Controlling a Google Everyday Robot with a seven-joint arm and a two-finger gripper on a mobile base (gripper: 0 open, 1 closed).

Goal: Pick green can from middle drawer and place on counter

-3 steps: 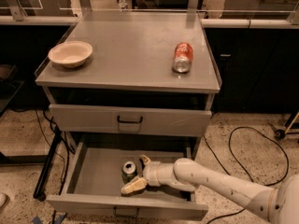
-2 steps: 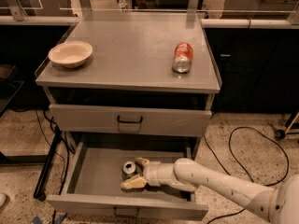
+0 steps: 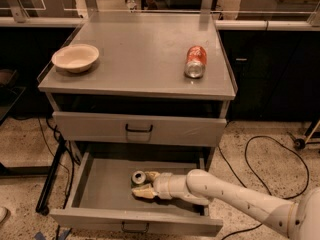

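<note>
The middle drawer [image 3: 100,194] is pulled open at the bottom of the cabinet. The green can [image 3: 138,177] stands upright on its grey floor, seen mostly as a silver top with a pull tab. My gripper [image 3: 143,184] reaches into the drawer from the right, low over the floor. Its pale fingers [image 3: 142,193] are spread apart, with the can at the tips, close against the far finger. I cannot tell if they touch it. The counter [image 3: 135,54] is the cabinet's flat grey top.
A pale bowl [image 3: 75,57] sits at the counter's left. An orange-red can [image 3: 195,61] lies on its side at the counter's right. A closed drawer front with a black handle [image 3: 139,129] overhangs the back of the open drawer. Cables [image 3: 260,149] lie on the floor to the right.
The far finger has come slightly closer to the can. The can has shifted slightly toward the back; the drawer and the arm have not visibly moved.
</note>
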